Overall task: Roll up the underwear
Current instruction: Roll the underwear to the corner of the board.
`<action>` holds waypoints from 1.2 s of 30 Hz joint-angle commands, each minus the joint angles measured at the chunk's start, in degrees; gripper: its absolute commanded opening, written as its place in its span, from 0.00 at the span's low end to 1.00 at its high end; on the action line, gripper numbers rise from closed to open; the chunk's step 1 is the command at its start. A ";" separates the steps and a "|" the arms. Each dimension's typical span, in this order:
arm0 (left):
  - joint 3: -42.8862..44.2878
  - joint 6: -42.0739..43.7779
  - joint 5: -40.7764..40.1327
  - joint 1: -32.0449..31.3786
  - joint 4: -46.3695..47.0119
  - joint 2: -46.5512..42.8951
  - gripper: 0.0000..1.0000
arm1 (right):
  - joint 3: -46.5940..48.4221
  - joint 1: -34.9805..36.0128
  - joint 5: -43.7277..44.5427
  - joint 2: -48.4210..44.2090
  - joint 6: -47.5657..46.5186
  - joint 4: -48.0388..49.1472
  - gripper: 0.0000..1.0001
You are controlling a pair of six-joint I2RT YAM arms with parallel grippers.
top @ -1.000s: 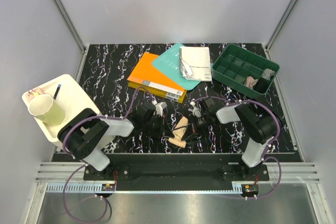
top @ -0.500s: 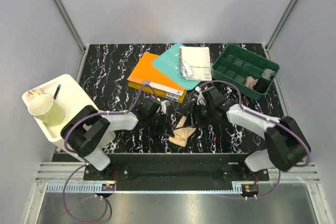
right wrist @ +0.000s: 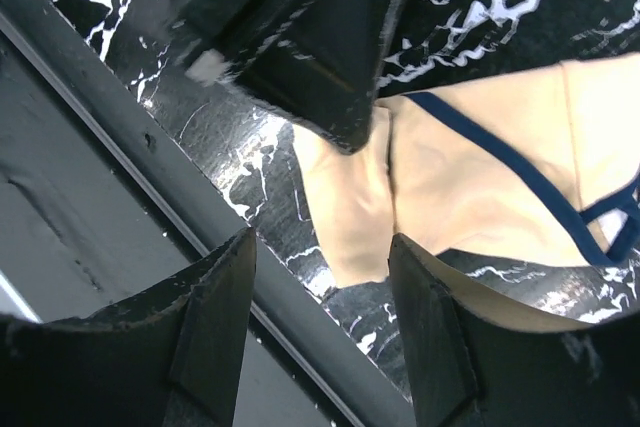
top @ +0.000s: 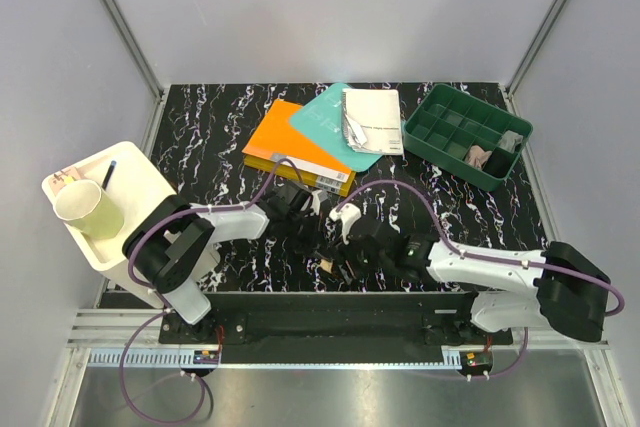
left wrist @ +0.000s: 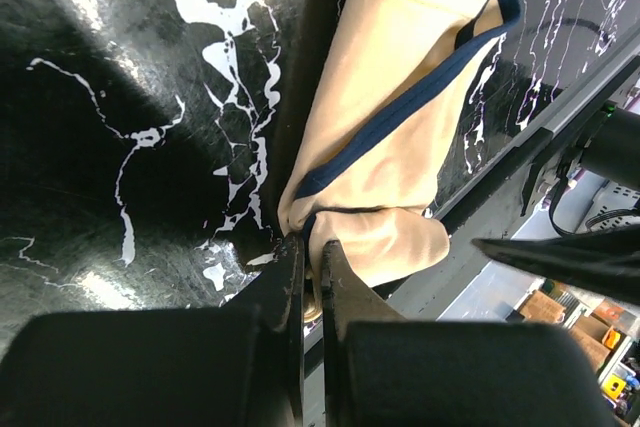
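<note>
Now, the beige underwear (left wrist: 400,147), the pair with navy edging, lies rumpled on the black marbled table (top: 220,127), on the near side of the orange book (top: 290,142), close to the table's front edge. From above it is almost entirely hidden under the two arms. The left claw (left wrist: 310,252) is pinched tight on one folded corner of the fabric, its jaws pressed together with cloth between them. The right claw (right wrist: 320,247) hovers just above the same corner with its jaws spread wide, holding nothing, the left claw's dark tip right in front of it. Touching the orange book's far right side is a teal book (top: 325,119), with a white booklet (top: 372,119) on top. Well right of the orange book sits a green bin (top: 445,157); well left, a white tray (top: 140,177) carries a paper cup (top: 88,209).
</note>
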 commanded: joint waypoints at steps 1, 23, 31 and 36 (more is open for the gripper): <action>0.50 1.69 -0.84 0.61 -3.92 1.08 0.00 | 0.09 5.27 9.51 2.19 -3.12 5.63 0.62; 0.68 1.96 0.30 1.40 -4.53 0.65 0.00 | 2.73 11.78 19.02 19.05 0.03 4.06 0.25; -2.66 0.29 -1.10 3.24 -2.69 -5.50 0.36 | 1.07 10.39 12.45 15.74 0.92 3.52 0.07; -4.86 -0.85 -3.73 4.03 -2.25 -10.50 0.49 | -2.45 4.06 0.85 9.93 1.01 7.47 0.04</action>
